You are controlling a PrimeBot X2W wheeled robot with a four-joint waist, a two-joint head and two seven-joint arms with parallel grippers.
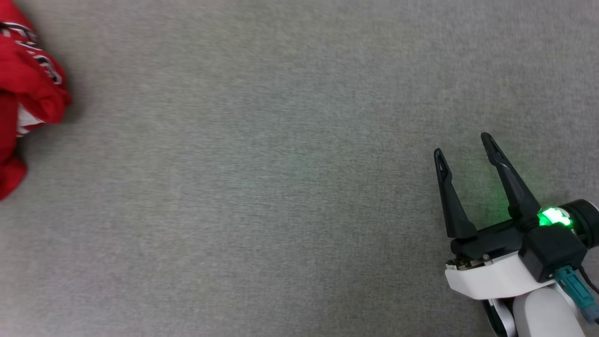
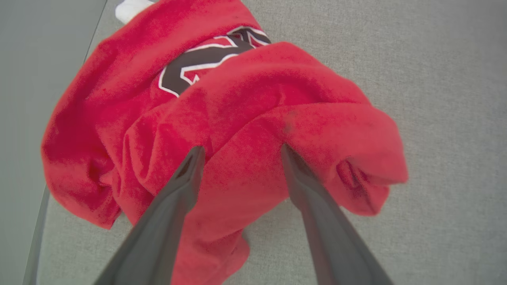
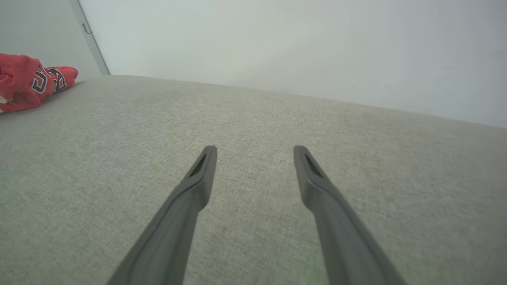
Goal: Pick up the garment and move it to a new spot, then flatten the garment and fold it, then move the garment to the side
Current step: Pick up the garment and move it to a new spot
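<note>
The garment (image 1: 25,89) is a crumpled red jersey with black, white-outlined lettering, lying at the far left edge of the head view on the grey fabric surface (image 1: 262,178). In the left wrist view the garment (image 2: 245,118) is bunched in a heap, and my left gripper (image 2: 239,150) hovers over it, open, fingertips just above a red fold. My right gripper (image 1: 461,145) stands open at the lower right, far from the garment, with nothing between its fingers. In the right wrist view my right gripper (image 3: 255,150) points across bare fabric, with the garment (image 3: 31,81) far off at the upper left.
The grey fabric surface ends at an edge (image 2: 43,206) just beside the garment in the left wrist view. A pale wall (image 3: 297,47) rises behind the surface's far edge in the right wrist view.
</note>
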